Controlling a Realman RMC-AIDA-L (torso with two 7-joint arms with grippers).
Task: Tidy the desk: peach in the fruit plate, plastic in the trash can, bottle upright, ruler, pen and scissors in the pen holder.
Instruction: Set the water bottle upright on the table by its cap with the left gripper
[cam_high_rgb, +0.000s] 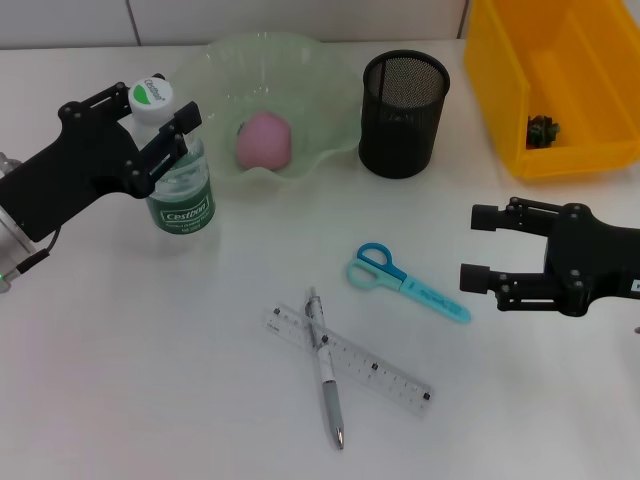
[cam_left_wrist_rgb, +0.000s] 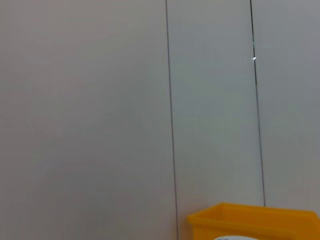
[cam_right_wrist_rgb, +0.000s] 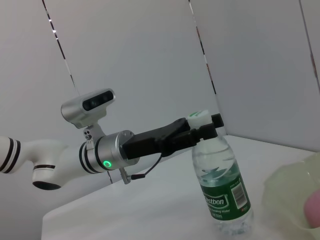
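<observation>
Left hand pinching upright bottle at its neck | right hand spread, hovering beside scissors | peach in fruit plate

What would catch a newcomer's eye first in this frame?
Probably the left hand clamped around the neck of the upright water bottle, at the table's left beside the green fruit plate with the pink peach in it. Next, the blue scissors mid-table, and in front of them the pen lying crossed over the clear ruler. The right hand hovers open at the right, in front of the yellow bin.
</observation>
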